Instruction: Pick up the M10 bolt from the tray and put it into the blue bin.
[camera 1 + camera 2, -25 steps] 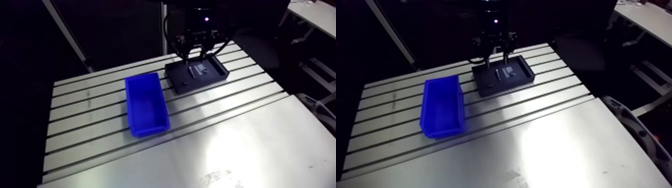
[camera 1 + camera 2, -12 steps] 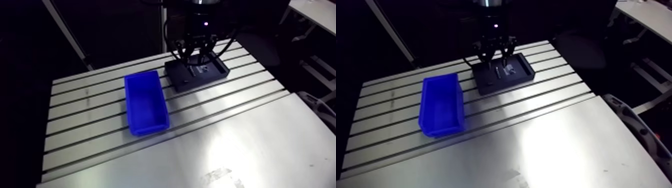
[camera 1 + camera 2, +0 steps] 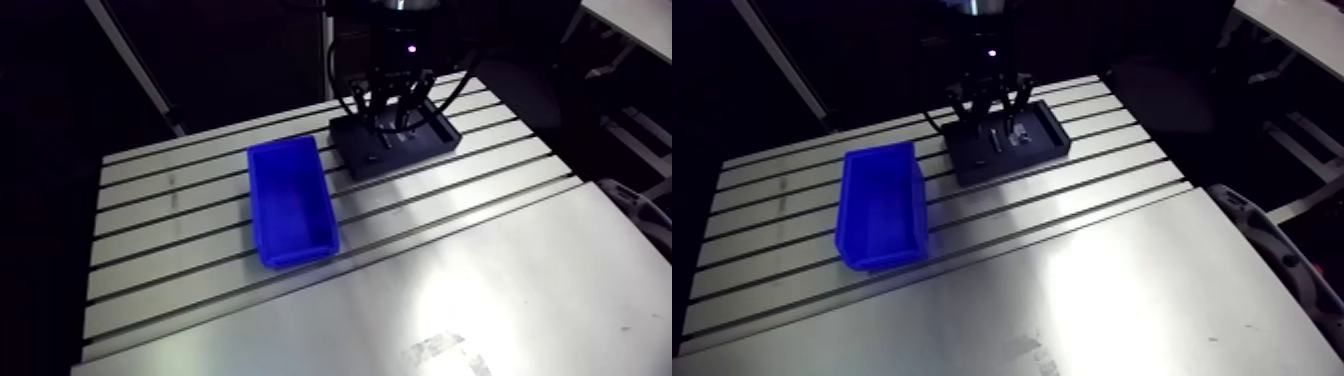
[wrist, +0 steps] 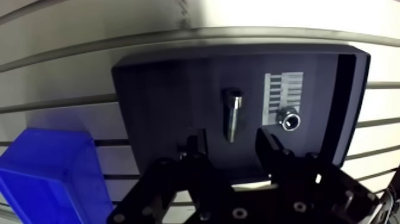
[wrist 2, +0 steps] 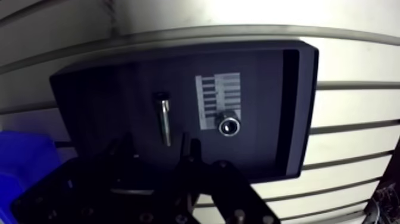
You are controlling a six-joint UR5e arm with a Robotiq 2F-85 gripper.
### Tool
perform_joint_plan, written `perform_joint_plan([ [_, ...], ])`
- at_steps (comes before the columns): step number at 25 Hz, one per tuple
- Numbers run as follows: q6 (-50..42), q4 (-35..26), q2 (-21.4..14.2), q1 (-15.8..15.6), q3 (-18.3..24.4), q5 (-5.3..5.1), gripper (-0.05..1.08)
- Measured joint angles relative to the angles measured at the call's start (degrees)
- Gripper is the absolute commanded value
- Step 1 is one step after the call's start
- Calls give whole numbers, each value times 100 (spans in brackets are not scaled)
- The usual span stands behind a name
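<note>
The two-fingered black gripper [image 4: 231, 148] is hanging just over the shallow black rectangular tray [image 4: 161, 89], which is sitting near the far edge of the slotted aluminium table [image 3: 480, 290]. Its fingers [image 4: 268, 143] are standing well apart and are gripping nothing. The grey steel M10 bolt [image 4: 232, 114] is lying flat on the tray floor near the tray's middle, its long axis running across the tray's short side at right angles to the table slots. Its head is pointing away from the gripper and its shank tip is aiming into the gap between the fingers. Beside it a small round socket-head piece [image 4: 289, 121] is standing on end at the edge of a white barred label [image 4: 283, 89]. The blue plastic rectangular bin [image 4: 53, 161] is sitting apart from the tray, off one of its short ends.
</note>
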State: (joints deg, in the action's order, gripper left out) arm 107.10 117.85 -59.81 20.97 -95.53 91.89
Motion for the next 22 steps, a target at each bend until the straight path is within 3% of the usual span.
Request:
perform_joint_plan([
  [22, 40, 124, 127, -11, -53, 9, 57],
])
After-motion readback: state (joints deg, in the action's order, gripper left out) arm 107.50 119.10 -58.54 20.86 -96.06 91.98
